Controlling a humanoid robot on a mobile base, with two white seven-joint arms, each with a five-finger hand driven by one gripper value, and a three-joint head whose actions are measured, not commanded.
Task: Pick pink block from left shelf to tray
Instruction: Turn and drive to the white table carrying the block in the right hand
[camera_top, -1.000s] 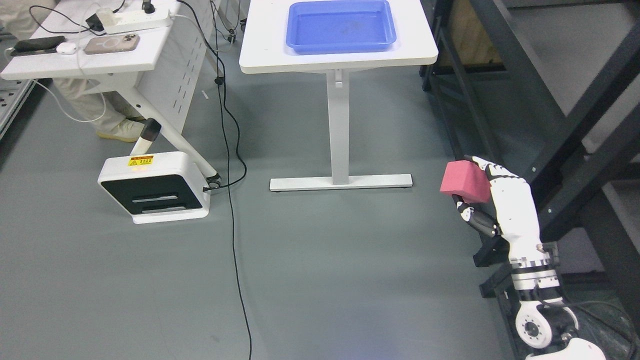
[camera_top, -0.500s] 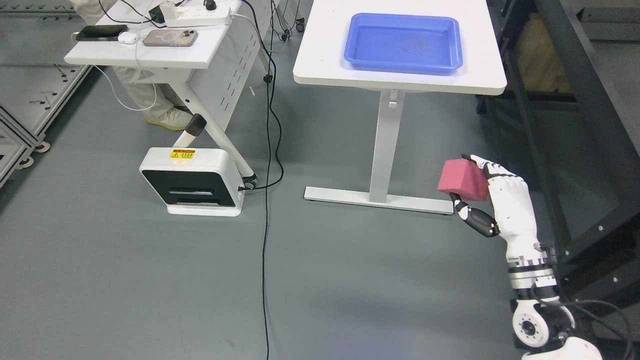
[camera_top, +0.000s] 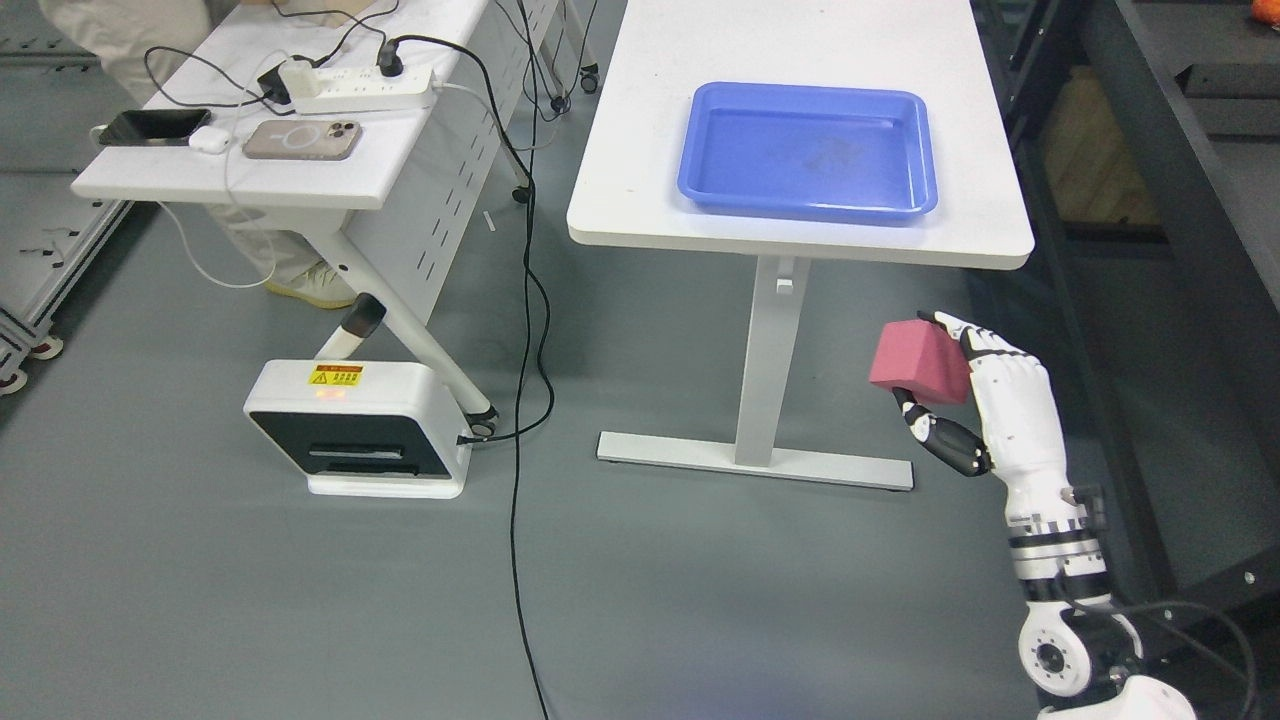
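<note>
Right hand (camera_top: 985, 400): enters from the lower right of the frame, forearm upright; fingers curled over the top and thumb pressed under the pink block (camera_top: 918, 362), which it holds in the air at the right centre of the frame.
Pink block position: one block, above bare floor, below and in front of the near edge of the white table (camera_top: 800, 225), just right of the table's leg and foot.
Tray (camera_top: 810, 205): one blue tray, upper centre-right, lying on the white table with nothing in it; its near rim sits close to the table's front edge, with a strip of bare tabletop left of it.
Dark frame (camera_top: 1150, 200): black shelving along the right edge of the frame, close beside the hand and the table's right side.
Open floor: wide grey floor across the lower left and centre, crossed by one black cable (camera_top: 520, 500) running from top to bottom.
White box unit (camera_top: 355, 430): one, left of centre on the floor, beside the cable.
Side desk (camera_top: 250, 180): one, upper left, carrying two phones (camera_top: 300, 140), one earbud case (camera_top: 208, 140) and one power strip (camera_top: 350, 90).
Person: legs and a shoe (camera_top: 310, 285) show behind the side desk.
</note>
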